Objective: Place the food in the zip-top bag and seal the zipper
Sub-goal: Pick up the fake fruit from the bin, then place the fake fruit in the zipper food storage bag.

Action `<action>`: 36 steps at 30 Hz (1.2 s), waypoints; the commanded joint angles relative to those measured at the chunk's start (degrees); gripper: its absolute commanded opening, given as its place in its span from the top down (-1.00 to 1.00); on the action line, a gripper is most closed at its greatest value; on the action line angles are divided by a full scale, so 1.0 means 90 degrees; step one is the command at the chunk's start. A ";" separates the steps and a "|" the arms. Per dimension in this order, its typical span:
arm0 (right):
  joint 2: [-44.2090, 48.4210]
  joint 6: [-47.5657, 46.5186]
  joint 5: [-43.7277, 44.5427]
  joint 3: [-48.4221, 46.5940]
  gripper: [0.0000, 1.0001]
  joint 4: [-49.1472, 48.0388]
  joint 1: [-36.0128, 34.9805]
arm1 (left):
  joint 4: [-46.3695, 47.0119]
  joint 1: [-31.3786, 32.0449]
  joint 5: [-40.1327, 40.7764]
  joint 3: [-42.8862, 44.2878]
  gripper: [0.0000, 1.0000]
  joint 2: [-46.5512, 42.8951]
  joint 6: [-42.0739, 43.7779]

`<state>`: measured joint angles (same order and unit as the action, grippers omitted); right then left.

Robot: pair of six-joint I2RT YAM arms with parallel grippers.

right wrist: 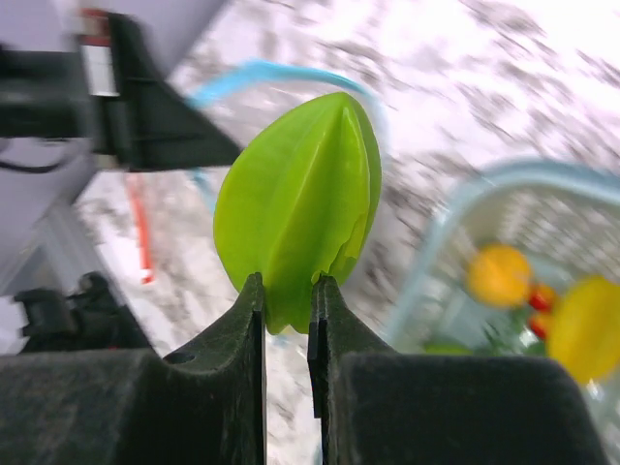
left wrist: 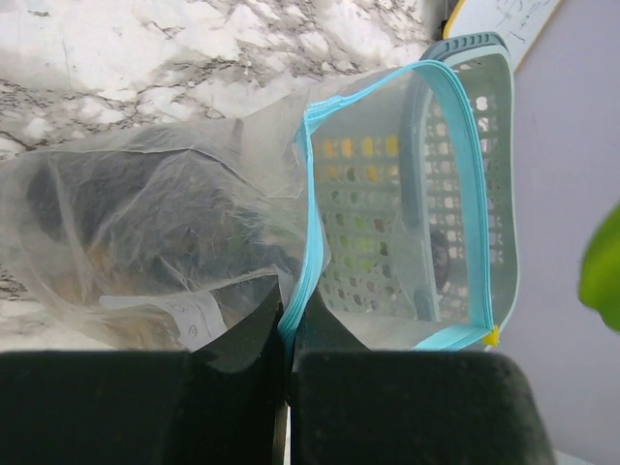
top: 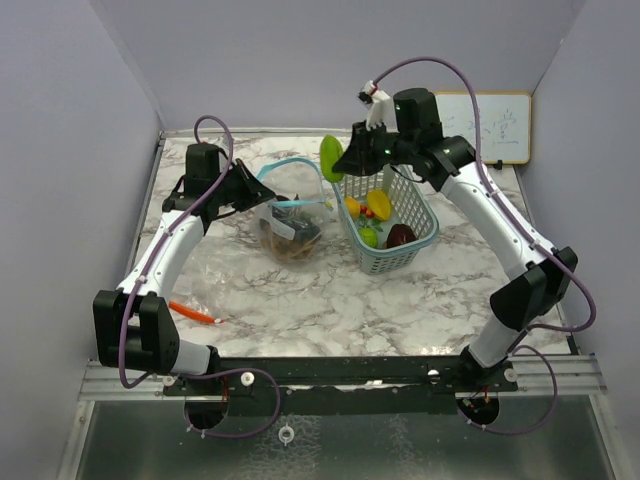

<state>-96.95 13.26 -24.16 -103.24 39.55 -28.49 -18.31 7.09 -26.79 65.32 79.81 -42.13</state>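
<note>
Close to the right wrist lens, the right gripper (right wrist: 288,291) pinched the base of a green ridged fruit (right wrist: 300,189), a grip hidden from above. The left wrist view showed the left gripper (left wrist: 288,325) clamped on the zip-top bag (left wrist: 184,165) at its blue zipper edge, mouth gaping, dark fruit (left wrist: 107,208) inside. Overhead, the right arm held the fruit aloft between bag and teal basket (top: 396,262), where yellow pieces (top: 379,204) lay.

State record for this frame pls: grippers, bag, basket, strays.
left gripper: shut on zip-top bag rim, mouth open
right gripper: shut on green star fruit, raised between bag and basket
bag: unsealed, dark food inside
basket: yellow pieces, green piece, dark red piece
stray: orange item on table
</note>
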 commanded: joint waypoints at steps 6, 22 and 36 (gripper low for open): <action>-0.0586 0.0117 -0.1307 -0.0389 0.89 -0.1304 -0.0861 | 0.0287 -0.0039 -0.0679 0.0283 1.00 -0.0234 0.0139; -0.0550 -0.0853 0.0181 -0.0280 -1.00 -0.0318 -0.0921 | 0.1101 -0.0037 -0.1968 0.0356 1.00 -0.0175 0.0288; 0.0467 -0.1935 -0.0774 0.0842 -0.96 -0.0284 -0.1177 | 0.0864 -0.0036 -0.3275 0.1331 1.00 0.0967 0.0998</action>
<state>-93.32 0.67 -26.17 -100.20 36.38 -37.04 -11.99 7.09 -50.33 73.19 86.72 -35.64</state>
